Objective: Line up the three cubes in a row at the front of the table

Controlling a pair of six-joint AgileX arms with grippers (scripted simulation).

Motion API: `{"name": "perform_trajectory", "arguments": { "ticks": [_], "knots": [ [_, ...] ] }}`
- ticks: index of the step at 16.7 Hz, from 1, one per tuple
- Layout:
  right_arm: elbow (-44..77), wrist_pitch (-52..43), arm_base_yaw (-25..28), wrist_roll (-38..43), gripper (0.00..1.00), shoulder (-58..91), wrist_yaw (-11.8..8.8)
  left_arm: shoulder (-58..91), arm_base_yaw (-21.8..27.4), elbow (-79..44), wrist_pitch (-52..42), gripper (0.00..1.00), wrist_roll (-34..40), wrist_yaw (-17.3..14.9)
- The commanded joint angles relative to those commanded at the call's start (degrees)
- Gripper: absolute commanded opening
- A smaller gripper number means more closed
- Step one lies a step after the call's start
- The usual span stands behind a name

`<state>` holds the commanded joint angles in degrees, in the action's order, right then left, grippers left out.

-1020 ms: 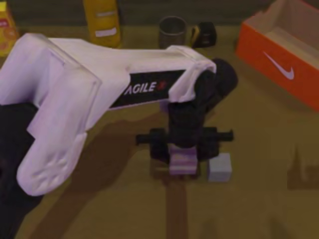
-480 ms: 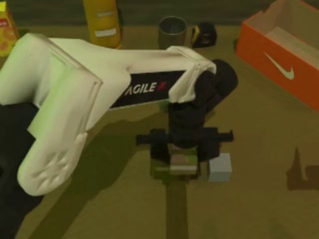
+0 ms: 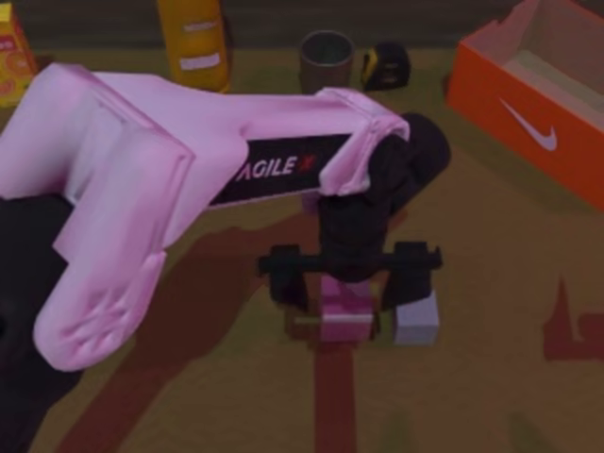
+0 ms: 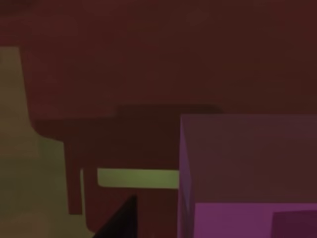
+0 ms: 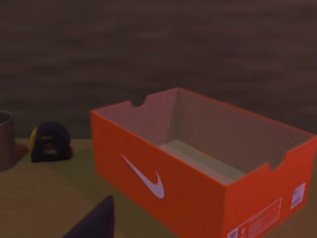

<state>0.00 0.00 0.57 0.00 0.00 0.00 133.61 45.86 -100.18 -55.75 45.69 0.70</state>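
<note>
Top view: your left arm reaches from the left across the tabletop, and the left gripper hangs directly over a cube near the front centre. The gripper's fingers are spread wide, one on each side of the cube, and neither visibly presses it; the cube rests on the tabletop. Under the present pink lighting this cube reads as pink-magenta with a paler front edge, matte and plain.

Touching or just beside its right face sits a smaller cube, pale grey-blue, also flat on the tabletop and level with the first, so the two form a short row. You cannot see a third cube in the top view; the arm and gripper cover much of the centre.

Left wrist view: a cube fills the near corner as a purple-magenta block with sharp edges, its side face dimmer than its brighter lit face, surrounded by the gripper's dark reddish shadow on the tabletop.

Along the far edge you see a yellow bottle, a grey cup and a black-and-yellow tape measure. At far right stands an open orange shoebox.

Right wrist view: the shoebox, the tape measure and the cup's edge appear. Your right arm stays out of the top view, and you cannot tell how its gripper stands.
</note>
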Motion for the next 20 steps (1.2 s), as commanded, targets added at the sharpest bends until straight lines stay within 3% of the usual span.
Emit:
{"name": "perform_trajectory", "arguments": {
  "ticks": [8, 15, 20],
  "knots": [
    [0.0, 0.0, 0.0, 0.0, 1.0, 0.0, 0.0, -0.07, -0.02, -0.19, -0.21, 1.0, -0.02, 0.0],
    [0.0, 0.0, 0.0, 0.0, 1.0, 0.0, 0.0, -3.57, -0.86, -8.34, -12.3, 1.0, 0.3, 0.04],
    [0.0, 0.0, 0.0, 0.0, 1.0, 0.0, 0.0, -3.97, -0.66, -9.1, -13.22, 1.0, 0.26, 0.05]
  ]
}}
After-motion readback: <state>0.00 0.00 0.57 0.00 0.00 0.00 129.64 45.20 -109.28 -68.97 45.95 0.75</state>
